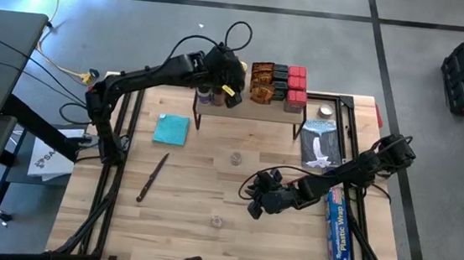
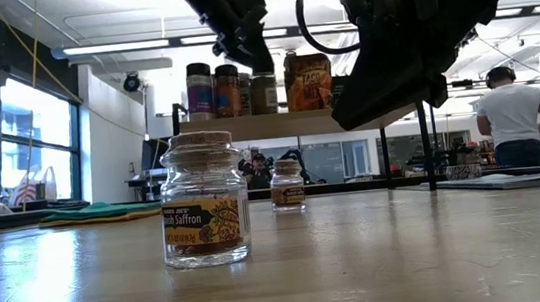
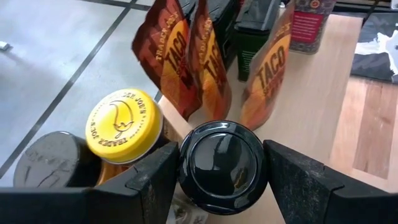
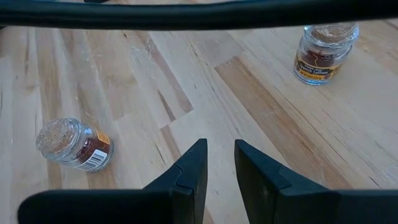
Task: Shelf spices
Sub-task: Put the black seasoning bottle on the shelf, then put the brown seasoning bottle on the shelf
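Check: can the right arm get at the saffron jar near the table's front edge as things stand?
Probably yes. The right end effector hangs empty just beside the saffron jar, with bare tabletop between; jaws are narrow and would likely need widening.

Dark jointed arms, looping black cables, matte-black angular jaws.

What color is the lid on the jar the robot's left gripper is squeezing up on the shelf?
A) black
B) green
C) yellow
A: the left gripper has its fingers on both sides of the shiny black-lidded jar; the yellow-lidded jar sits beside it, untouched.
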Robot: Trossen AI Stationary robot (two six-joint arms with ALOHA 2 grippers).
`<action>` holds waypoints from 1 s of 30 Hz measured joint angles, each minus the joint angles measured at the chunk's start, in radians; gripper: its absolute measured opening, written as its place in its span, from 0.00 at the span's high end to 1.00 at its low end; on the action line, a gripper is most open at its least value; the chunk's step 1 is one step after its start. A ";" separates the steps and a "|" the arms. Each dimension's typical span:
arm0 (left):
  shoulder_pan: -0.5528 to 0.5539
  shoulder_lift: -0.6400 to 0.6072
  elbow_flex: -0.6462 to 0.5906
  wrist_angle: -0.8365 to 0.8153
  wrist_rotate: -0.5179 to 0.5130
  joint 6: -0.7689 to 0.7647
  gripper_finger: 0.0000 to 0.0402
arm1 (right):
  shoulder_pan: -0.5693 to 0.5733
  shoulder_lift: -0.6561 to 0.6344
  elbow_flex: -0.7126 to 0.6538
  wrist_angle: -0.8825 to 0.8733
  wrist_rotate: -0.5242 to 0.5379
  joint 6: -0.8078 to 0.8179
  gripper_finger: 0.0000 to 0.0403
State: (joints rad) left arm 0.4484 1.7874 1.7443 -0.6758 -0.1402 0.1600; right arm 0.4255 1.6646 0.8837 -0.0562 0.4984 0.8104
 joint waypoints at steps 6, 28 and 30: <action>0.006 0.000 0.000 0.000 0.007 0.002 0.44 | 0.000 0.000 0.000 0.000 0.000 0.000 0.81; 0.004 0.000 0.000 0.020 -0.078 0.034 0.29 | 0.000 0.000 0.000 0.000 0.000 -0.004 0.81; -0.001 -0.003 0.000 0.021 -0.080 0.041 0.29 | 0.000 0.000 0.000 0.000 0.000 -0.004 0.81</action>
State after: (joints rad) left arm 0.4470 1.7848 1.7443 -0.6545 -0.2202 0.2015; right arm 0.4259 1.6646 0.8837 -0.0563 0.4988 0.8063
